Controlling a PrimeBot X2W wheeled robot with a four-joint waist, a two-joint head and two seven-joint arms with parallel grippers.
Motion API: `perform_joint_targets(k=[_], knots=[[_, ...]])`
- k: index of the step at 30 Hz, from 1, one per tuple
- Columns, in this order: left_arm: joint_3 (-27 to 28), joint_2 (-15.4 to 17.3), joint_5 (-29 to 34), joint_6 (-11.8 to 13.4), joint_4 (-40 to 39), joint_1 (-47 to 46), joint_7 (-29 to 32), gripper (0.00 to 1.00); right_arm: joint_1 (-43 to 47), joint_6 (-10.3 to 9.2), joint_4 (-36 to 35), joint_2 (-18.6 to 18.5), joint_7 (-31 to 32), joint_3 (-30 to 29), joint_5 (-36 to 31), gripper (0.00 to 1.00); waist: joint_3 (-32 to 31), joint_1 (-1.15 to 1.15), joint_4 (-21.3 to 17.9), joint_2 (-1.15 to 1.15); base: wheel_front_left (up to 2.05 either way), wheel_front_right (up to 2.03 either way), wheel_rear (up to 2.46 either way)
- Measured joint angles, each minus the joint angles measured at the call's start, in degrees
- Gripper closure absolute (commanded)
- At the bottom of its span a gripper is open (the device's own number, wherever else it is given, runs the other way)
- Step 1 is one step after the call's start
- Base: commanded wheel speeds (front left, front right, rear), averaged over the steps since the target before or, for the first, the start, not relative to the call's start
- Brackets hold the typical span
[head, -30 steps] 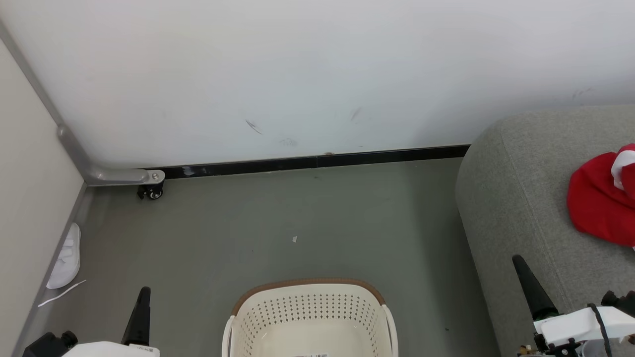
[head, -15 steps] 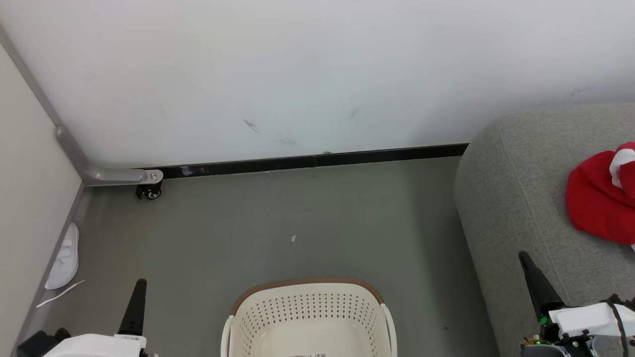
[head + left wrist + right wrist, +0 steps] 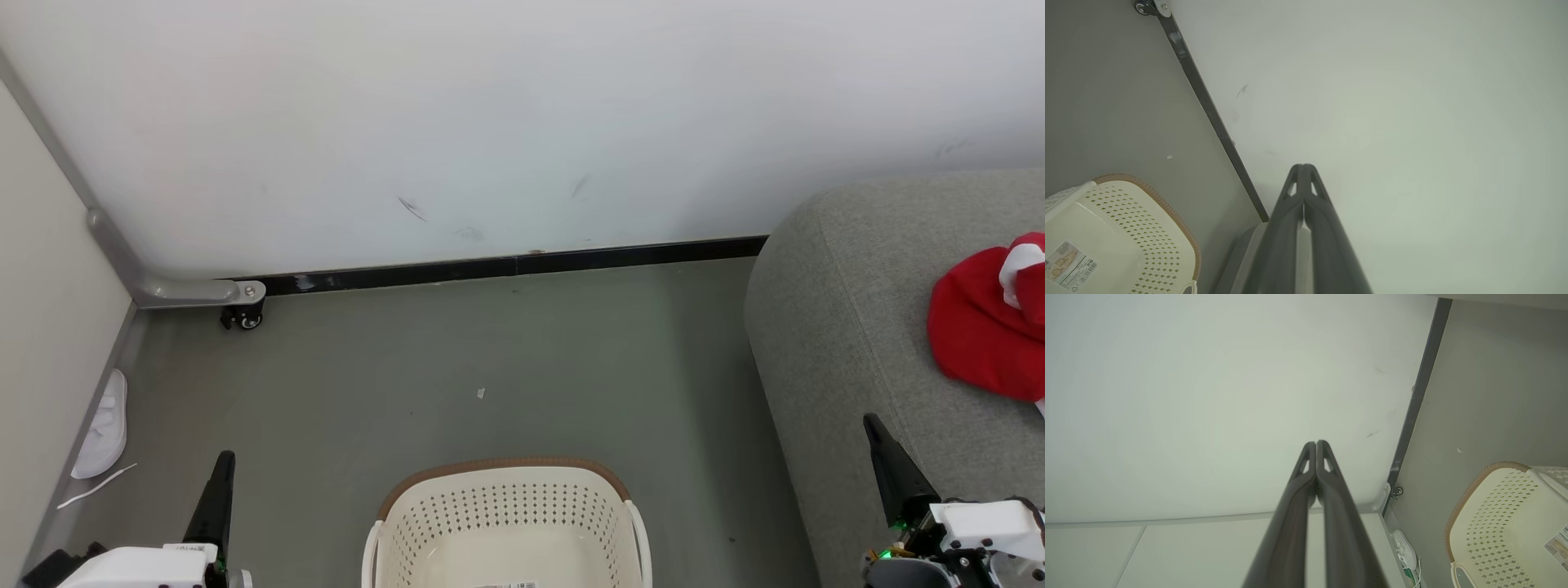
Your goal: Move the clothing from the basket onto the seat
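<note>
A grey-green floor (image 3: 490, 351) meets a white, lightly scuffed wall (image 3: 490, 122) along a dark baseboard (image 3: 522, 265). At far left a cream panel (image 3: 41, 286) stands on a grey frame with a small caster (image 3: 242, 317), and a white slipper (image 3: 102, 429) lies against its foot.

The left end effector (image 3: 222, 459) points up toward the wall, its two dark fingers (image 3: 1294, 212) pressed together with nothing between them. A small pale scrap (image 3: 481, 394) lies on the open floor.

The basket (image 3: 506, 467) sits on the floor at bottom centre, brown-banded rim toward the wall. Its near part is cut off, so its long axis cannot be judged. A printed label (image 3: 1069, 261) lies on its bottom.

The grey seat (image 3: 841, 327) runs from near to far along the right side. The clothing (image 3: 980, 335) lies on top of it as a red heap with a white patch, cut by the right edge, so its shape and direction are hard to make out.

The right end effector (image 3: 872, 421) is above the seat's near edge, fingers (image 3: 1298, 506) closed together and holding nothing.
</note>
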Motion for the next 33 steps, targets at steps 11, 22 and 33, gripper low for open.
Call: perform_joint_targets(k=[11, 22, 33], knots=[[0.64, -0.07, -4.04, -0.56, 0.4, -0.7, 1.3, 1.0, -1.23, 0.0, 0.91, 0.18, 0.73, -0.8, 4.95, 1.0, -0.01, -0.01, -0.09, 0.0, 0.0, 0.0, 0.0], [0.64, -0.07, -4.05, -0.56, 0.4, -0.7, 1.3, 1.0, -1.23, 0.0, 1.22, 0.22, 0.82, -0.88, 4.95, 1.0, -0.01, -0.01, -0.1, 0.0, 0.0, 0.0, 0.0], [0.64, -0.07, -4.13, -0.56, 0.4, -0.7, 1.29, 1.0, -1.23, 0.0, 1.26, 0.31, 0.9, -0.96, 4.95, 1.0, 0.0, -0.01, -0.1, 0.0, 0.0, 0.0, 0.0]])
